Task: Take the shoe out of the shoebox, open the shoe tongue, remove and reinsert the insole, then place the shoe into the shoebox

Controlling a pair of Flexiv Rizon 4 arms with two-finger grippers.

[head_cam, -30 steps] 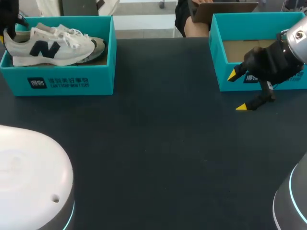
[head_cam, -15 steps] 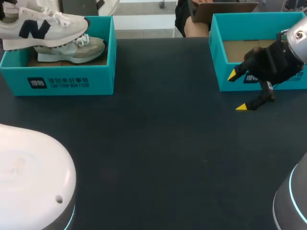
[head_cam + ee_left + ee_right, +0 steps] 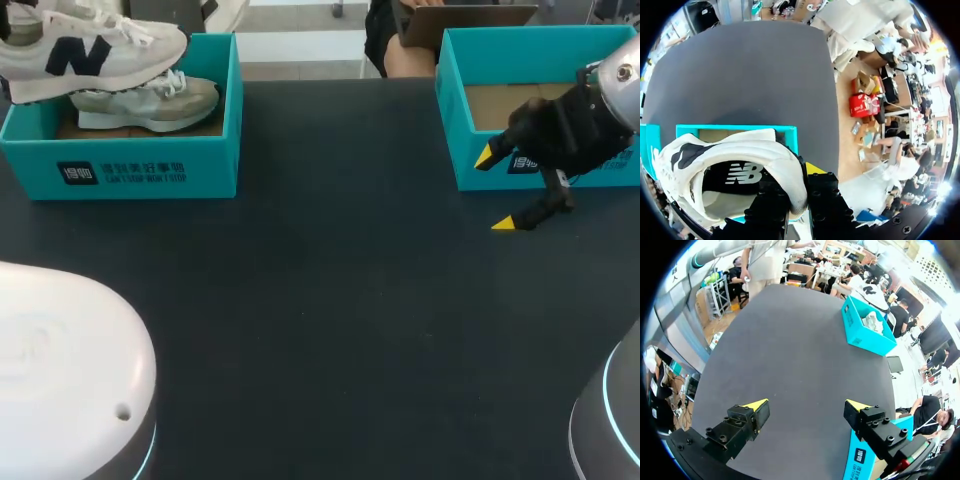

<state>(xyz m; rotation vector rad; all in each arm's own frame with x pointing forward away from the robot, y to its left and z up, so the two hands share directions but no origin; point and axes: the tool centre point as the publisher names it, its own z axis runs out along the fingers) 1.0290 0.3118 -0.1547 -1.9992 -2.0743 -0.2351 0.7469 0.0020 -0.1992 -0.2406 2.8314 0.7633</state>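
A white sneaker [image 3: 90, 48] with a dark side logo hangs above the left teal shoebox [image 3: 130, 170], at the table's far left corner. In the left wrist view my left gripper [image 3: 797, 187] is shut on the heel collar of the sneaker [image 3: 740, 155], one finger inside it and one outside, over the shoebox [image 3: 785, 131]. A second, greyer sneaker [image 3: 150, 102] lies in that box. My right gripper [image 3: 497, 190] stands open high above the table, in front of the right teal shoebox [image 3: 470, 150], with nothing between its fingers [image 3: 757, 406].
The right shoebox holds only its brown cardboard floor [image 3: 500, 100]. The dark table [image 3: 330, 300] stretches between the two boxes. In the right wrist view the left shoebox [image 3: 865, 335] lies far ahead of my right gripper [image 3: 806, 406].
The white sneaker has risen out of the left shoebox, up and to the left, uncovering the second shoe beneath. My right arm has kept still.
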